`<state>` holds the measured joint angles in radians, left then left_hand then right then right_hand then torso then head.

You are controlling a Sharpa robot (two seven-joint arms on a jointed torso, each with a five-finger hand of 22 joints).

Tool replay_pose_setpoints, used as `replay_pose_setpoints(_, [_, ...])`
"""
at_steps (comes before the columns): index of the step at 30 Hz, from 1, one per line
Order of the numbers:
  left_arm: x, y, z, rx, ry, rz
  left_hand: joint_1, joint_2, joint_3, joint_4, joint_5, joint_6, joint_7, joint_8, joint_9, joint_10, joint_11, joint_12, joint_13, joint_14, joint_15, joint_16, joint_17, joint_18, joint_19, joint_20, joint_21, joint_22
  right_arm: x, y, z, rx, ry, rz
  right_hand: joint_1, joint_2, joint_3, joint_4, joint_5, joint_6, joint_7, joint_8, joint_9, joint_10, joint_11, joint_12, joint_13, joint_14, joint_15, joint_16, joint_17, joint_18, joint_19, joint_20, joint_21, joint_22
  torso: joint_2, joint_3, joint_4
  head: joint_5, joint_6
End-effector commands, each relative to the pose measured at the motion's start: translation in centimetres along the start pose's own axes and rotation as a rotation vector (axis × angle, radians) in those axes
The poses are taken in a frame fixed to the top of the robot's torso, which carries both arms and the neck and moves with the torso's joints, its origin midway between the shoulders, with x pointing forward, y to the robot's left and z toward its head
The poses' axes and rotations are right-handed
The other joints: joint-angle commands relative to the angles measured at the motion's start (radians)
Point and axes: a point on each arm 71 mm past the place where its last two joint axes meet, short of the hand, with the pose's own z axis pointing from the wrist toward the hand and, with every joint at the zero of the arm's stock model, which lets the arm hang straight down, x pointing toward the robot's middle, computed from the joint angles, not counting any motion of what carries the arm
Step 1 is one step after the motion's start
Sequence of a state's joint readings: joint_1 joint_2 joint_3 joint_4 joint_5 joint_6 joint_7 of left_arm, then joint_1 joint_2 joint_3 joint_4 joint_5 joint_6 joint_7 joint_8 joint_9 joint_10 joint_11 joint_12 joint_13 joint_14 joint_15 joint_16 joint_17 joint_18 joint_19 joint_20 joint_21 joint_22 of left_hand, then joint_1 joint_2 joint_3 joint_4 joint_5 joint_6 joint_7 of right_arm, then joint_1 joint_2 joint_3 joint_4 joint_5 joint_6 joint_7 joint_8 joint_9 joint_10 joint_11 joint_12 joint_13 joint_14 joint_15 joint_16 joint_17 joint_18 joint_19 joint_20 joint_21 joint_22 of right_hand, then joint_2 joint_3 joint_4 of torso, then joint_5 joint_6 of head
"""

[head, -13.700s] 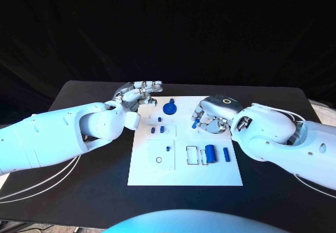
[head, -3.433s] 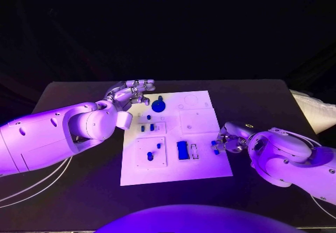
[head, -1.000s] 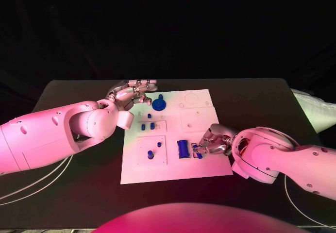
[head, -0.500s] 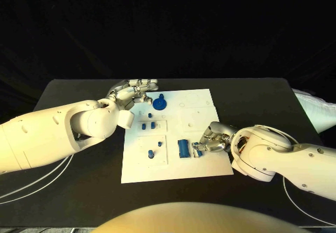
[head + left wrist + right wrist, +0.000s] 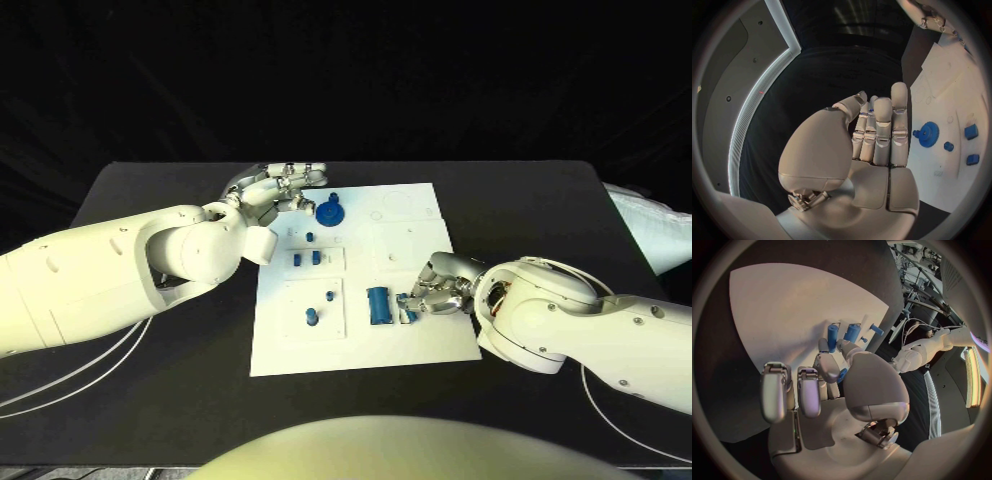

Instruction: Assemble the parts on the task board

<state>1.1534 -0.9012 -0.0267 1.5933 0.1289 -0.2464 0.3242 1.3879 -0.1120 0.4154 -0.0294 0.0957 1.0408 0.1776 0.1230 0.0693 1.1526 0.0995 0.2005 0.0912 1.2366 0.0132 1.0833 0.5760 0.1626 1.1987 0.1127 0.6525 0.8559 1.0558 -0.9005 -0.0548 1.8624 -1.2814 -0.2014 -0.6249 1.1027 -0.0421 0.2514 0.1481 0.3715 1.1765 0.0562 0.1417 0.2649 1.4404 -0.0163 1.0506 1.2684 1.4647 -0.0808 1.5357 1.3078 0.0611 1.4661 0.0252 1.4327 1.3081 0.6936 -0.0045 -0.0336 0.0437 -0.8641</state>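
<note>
Overhead head camera, two wrist fisheyes

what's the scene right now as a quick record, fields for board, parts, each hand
board: white task board on the black table
parts: blue gear at the far end; small blue pieces mid-board; blue cylinder nearer the robot
left hand: left hand at the board's far left corner, fingers together, holding nothing
right hand: right hand beside the cylinder, pinching a small blue part

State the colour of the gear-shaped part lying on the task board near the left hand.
The gear-shaped part is blue; the left wrist view shows it best.
</note>
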Motion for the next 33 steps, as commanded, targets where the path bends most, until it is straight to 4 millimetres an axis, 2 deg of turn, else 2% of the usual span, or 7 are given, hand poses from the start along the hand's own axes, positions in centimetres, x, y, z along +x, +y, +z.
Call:
replay_pose_setpoints(1, [0.30, -0.02, 0.00, 0.001, 0.026, -0.005, 0.002, 0.004, -0.003, -0.001, 0.002, -0.008, -0.001, 0.003, -0.001, -0.006, 0.000, 0.006, 0.000, -0.008, 0.001, -0.006, -0.001, 0.019, -0.005, 0.001, -0.004, -0.001, 0.54, 0.16, -0.03, 0.003, 0.054, 0.009, -0.011, 0.002, -0.001, 0.007, -0.007, 0.009, -0.001, 0.007, 0.004, 0.005, -0.006, 0.000, 0.001, 0.097, -0.006, 0.007, 0.219, -0.010, 0.020, -0.006, 0.002, 0.024, 0.000, 0.0002, -0.0001, 0.000, 0.000])
replay_pose_setpoints(6, [0.29, -0.02, -0.01, 0.000, 0.026, -0.005, 0.001, 0.004, -0.004, 0.000, 0.002, -0.009, 0.000, 0.003, -0.001, -0.007, 0.000, 0.006, 0.000, -0.009, 0.002, -0.007, -0.003, 0.019, -0.006, 0.001, -0.005, -0.002, 0.60, 0.18, -0.05, 0.002, 0.059, 0.012, -0.019, 0.005, -0.005, 0.010, -0.008, 0.024, -0.007, 0.016, 0.012, 0.017, -0.010, 0.044, 0.027, 0.097, -0.009, 0.006, 0.218, -0.010, 0.021, -0.008, 0.003, 0.025, 0.001, 0.0005, -0.0007, 0.001, -0.002])
replay_pose_setpoints(9, [0.30, -0.01, -0.01, 0.000, 0.027, -0.005, 0.001, 0.004, -0.004, 0.000, 0.002, -0.009, 0.000, 0.003, -0.001, -0.007, 0.000, 0.006, 0.000, -0.009, 0.002, -0.007, -0.003, 0.019, -0.006, 0.001, -0.005, -0.002, 0.51, 0.16, -0.03, 0.001, 0.048, 0.008, -0.031, -0.001, -0.015, 0.016, -0.016, 0.024, -0.007, 0.017, 0.015, 0.016, -0.010, 0.040, 0.025, 0.096, -0.010, 0.004, 0.216, -0.010, 0.020, -0.009, 0.002, 0.023, 0.000, 0.0004, -0.0011, 0.001, -0.002])
replay_pose_setpoints(15, [0.30, -0.01, -0.01, -0.001, 0.028, -0.005, 0.001, 0.004, -0.004, 0.000, 0.002, -0.009, 0.000, 0.003, -0.001, -0.007, 0.000, 0.006, 0.000, -0.009, 0.002, -0.007, -0.003, 0.019, -0.006, 0.001, -0.005, -0.002, 0.46, 0.28, -0.08, -0.005, 0.036, 0.004, -0.073, -0.016, -0.063, 0.041, -0.045, 0.023, -0.007, 0.020, 0.025, 0.016, -0.010, 0.037, 0.026, 0.096, -0.010, 0.004, 0.216, -0.010, 0.020, -0.011, 0.001, 0.023, 0.000, 0.0009, -0.0002, 0.001, -0.003])
replay_pose_setpoints(25, [0.31, 0.01, 0.02, -0.002, 0.029, -0.005, 0.001, 0.004, -0.004, 0.000, 0.002, -0.009, 0.000, 0.003, -0.001, -0.007, 0.000, 0.006, 0.000, -0.009, 0.002, -0.007, -0.003, 0.019, -0.006, 0.001, -0.005, -0.002, 0.35, 0.27, -0.32, -0.014, 0.012, 0.004, -0.101, -0.014, -0.135, 0.076, -0.059, 0.021, -0.010, 0.023, 0.040, 0.019, -0.013, 0.037, 0.031, 0.096, -0.013, 0.004, 0.217, -0.010, 0.021, -0.013, 0.001, 0.025, 0.000, 0.0010, -0.0014, 0.000, -0.003])
replay_pose_setpoints(28, [0.32, 0.02, 0.03, -0.003, 0.030, -0.005, 0.001, 0.004, -0.004, 0.000, 0.002, -0.009, 0.000, 0.003, -0.001, -0.007, 0.000, 0.006, 0.000, -0.009, 0.002, -0.007, -0.003, 0.019, -0.006, 0.001, -0.005, -0.002, 0.34, 0.13, -0.44, -0.016, 0.014, -0.003, -0.074, -0.016, -0.155, 0.063, -0.093, 0.018, -0.010, 0.023, 0.046, 0.018, -0.013, 0.034, 0.031, 0.096, -0.013, 0.004, 0.217, -0.010, 0.020, -0.013, 0.000, 0.024, 0.000, 0.0012, -0.0011, 0.000, -0.003])
replay_pose_setpoints(33, [0.30, 0.02, 0.04, -0.003, 0.029, -0.004, -0.001, 0.005, -0.005, 0.000, 0.002, -0.010, 0.000, 0.003, -0.001, -0.009, 0.001, 0.007, 0.000, -0.010, 0.002, -0.007, -0.004, 0.019, -0.007, 0.002, -0.008, -0.004, 0.45, -0.21, -0.77, -0.019, 0.027, -0.011, 0.007, -0.022, -0.179, 0.011, -0.180, 0.011, -0.007, 0.023, 0.055, 0.014, -0.011, 0.024, 0.029, 0.096, -0.011, 0.003, 0.214, -0.009, 0.018, -0.012, -0.003, 0.020, 0.000, 0.0019, -0.0003, -0.001, -0.003])
